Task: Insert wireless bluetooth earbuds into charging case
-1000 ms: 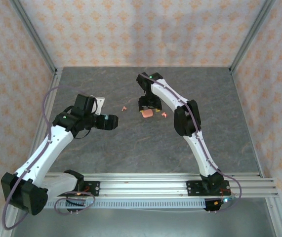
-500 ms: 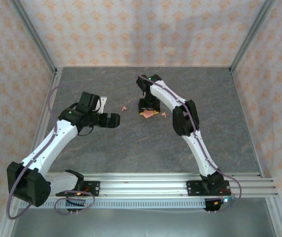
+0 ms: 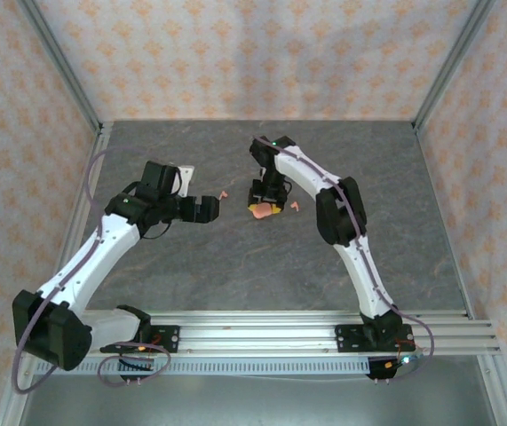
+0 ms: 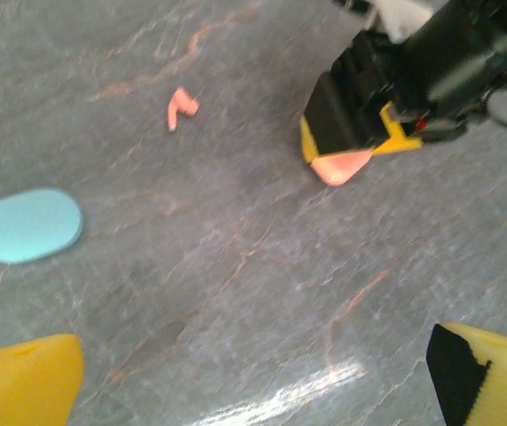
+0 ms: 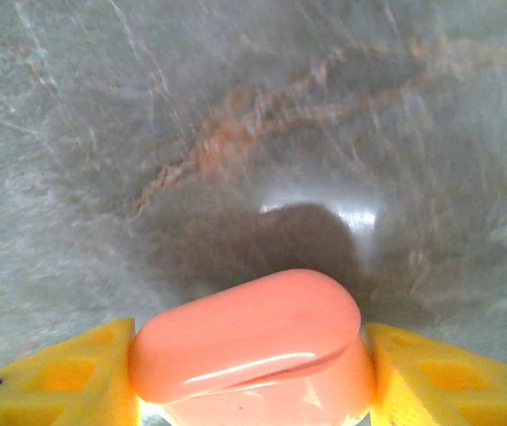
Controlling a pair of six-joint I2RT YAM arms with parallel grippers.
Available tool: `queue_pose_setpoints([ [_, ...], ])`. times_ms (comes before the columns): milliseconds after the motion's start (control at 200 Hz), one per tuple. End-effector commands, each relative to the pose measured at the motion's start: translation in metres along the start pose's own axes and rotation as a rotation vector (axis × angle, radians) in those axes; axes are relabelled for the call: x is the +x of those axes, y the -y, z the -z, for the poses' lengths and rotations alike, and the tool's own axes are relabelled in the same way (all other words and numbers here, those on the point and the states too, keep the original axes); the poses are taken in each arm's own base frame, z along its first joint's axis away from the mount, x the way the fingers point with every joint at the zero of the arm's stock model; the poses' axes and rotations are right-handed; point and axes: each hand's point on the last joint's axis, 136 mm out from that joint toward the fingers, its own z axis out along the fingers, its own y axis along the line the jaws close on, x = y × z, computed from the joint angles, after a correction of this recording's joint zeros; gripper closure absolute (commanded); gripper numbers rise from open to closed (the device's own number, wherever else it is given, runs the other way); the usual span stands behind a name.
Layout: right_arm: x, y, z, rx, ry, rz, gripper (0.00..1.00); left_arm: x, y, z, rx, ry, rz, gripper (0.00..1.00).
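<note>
No text, label, brand, number or sign is reading legibly in any view. The pink case (image 5: pixel 253 346) and the teal case (image 4: pixel 27 224) are showing plain surfaces. The wallpaper (image 3: pixel 235 53) is showing a repeating ornament, no lettering.

The grey, stone-patterned surface (image 3: pixel 235 266) is veined with thin orange streaks and shows a pale glare in the left wrist view. A salmon-pink earbud (image 3: pixel 224 193) lies on it left of the middle, on its side. A second salmon-pink earbud (image 3: pixel 295 206) lies well apart, to the right. A teal oval case (image 4: pixel 27 224) lies flat near the first earbud, not touching it.
</note>
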Motion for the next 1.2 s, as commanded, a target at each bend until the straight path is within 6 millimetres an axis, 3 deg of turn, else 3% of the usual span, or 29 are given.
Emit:
queue_pose_setpoints([
  [0, -0.011, -0.028, 0.058, -0.242, 0.105, -0.154, 0.48, -0.026, 0.031, 0.013, 0.143, 0.138, -0.05, 0.01],
  [195, -0.008, -0.035, 0.103, -0.398, 0.174, -0.273, 0.51, -0.053, 0.054, 0.021, 0.268, 0.251, -0.055, 0.03],
  [430, 0.007, -0.047, 0.158, -0.517, 0.246, -0.317, 0.51, -0.075, 0.083, -0.002, 0.401, 0.271, -0.003, 0.13],
  [656, 0.023, -0.056, 0.199, -0.613, 0.277, -0.33, 0.51, -0.091, 0.1, -0.008, 0.478, 0.32, 0.034, 0.17],
  [981, 0.044, -0.057, 0.228, -0.655, 0.289, -0.327, 0.52, -0.109, 0.119, -0.02, 0.555, 0.334, 0.03, 0.25],
  [1196, 0.051, -0.056, 0.235, -0.656, 0.285, -0.32, 0.52, -0.125, 0.133, -0.027, 0.597, 0.364, 0.028, 0.31],
])
